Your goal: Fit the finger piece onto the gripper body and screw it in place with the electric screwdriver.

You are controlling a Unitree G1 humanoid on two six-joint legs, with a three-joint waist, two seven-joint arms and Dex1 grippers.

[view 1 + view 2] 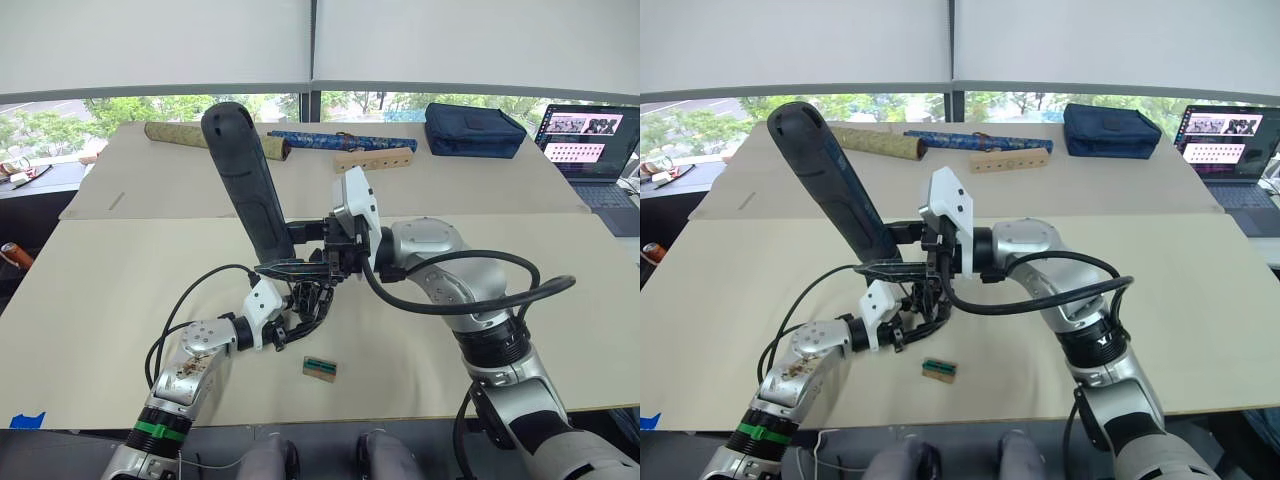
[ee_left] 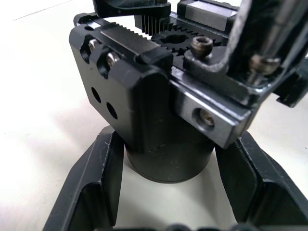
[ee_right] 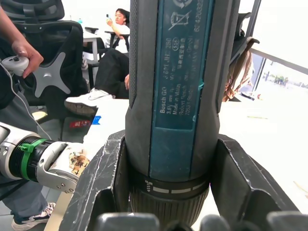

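A: What is the left gripper (image 1: 300, 305) doing?

B: It is clamping the gripper body (image 2: 159, 110) by its round base, one finger (image 2: 94, 178) on each side, holding it just above the table (image 1: 120, 300).

A: And the right gripper (image 3: 168, 192)?

B: It is squeezing the electric screwdriver (image 1: 245, 180) near the chuck. The tool is leaning back, handle high, tip pointing down at the body.

A: Is the finger piece on yet?

B: The thin dark wedge (image 1: 290, 268) under the tool is a finger of the right gripper. That is not the finger piece, and whether the piece is fully seated I cannot tell.

A: So how far along are we?

B: Fitting seems done or nearly so, and driving looks to be under way or about to begin. The screw heads (image 2: 202, 47) are sitting proud on the rail, so tightening is probably left.

A: Anything else nearby?

B: A small green block (image 1: 319, 368) is lying on the table just beside the grippers.
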